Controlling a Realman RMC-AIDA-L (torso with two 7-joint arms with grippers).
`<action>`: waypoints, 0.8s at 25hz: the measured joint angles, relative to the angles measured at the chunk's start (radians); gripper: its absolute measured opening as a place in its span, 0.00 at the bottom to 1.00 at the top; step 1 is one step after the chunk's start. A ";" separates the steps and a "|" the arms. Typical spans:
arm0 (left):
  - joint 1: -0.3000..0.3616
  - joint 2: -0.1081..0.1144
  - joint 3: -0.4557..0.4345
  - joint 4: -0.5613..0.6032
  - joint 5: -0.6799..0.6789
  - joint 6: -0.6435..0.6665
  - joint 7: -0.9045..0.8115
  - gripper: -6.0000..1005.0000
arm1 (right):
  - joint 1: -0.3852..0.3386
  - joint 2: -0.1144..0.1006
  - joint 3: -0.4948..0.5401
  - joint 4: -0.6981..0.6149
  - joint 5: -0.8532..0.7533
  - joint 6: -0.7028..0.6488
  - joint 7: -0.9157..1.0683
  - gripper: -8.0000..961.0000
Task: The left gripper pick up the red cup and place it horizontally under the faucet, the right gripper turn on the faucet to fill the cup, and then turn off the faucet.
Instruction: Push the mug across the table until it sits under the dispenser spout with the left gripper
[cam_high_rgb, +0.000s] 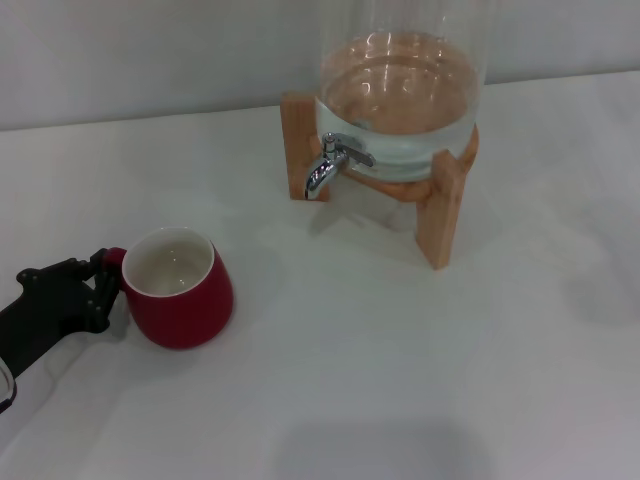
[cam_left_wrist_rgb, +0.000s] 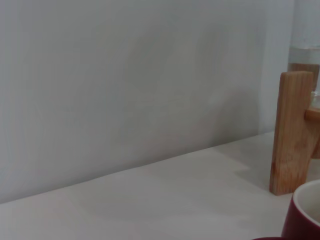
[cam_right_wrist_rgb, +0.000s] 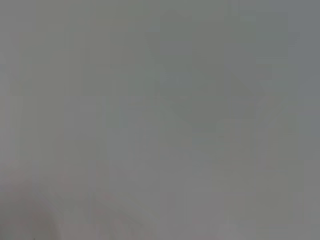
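Presently we note a white table (cam_high_rgb: 400, 380) against a pale wall (cam_high_rgb: 150, 50). Beyond the left gripper (cam_high_rgb: 103, 283), pinching the red cup (cam_high_rgb: 180, 290) handle, the faucet (cam_high_rgb: 328, 165) projects from a glass jar (cam_high_rgb: 400, 80) on its wooden stand (cam_high_rgb: 445, 205); the cup lies between.

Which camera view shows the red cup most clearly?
The head view: the whole red cup stands upright on the white table, with the left gripper at its handle side. The left wrist view shows only a bit of its rim and wall. The right wrist view shows none of it.
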 joint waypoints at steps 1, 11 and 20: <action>0.000 0.000 0.000 0.000 0.000 0.000 0.000 0.16 | 0.000 0.000 0.000 0.000 0.000 0.000 0.000 0.75; -0.001 -0.003 0.000 0.014 -0.008 -0.036 0.001 0.13 | -0.001 0.000 0.001 -0.001 0.000 0.000 0.000 0.75; -0.028 -0.003 0.000 0.013 -0.009 -0.047 -0.016 0.13 | -0.003 0.000 0.002 -0.001 0.000 0.004 0.000 0.75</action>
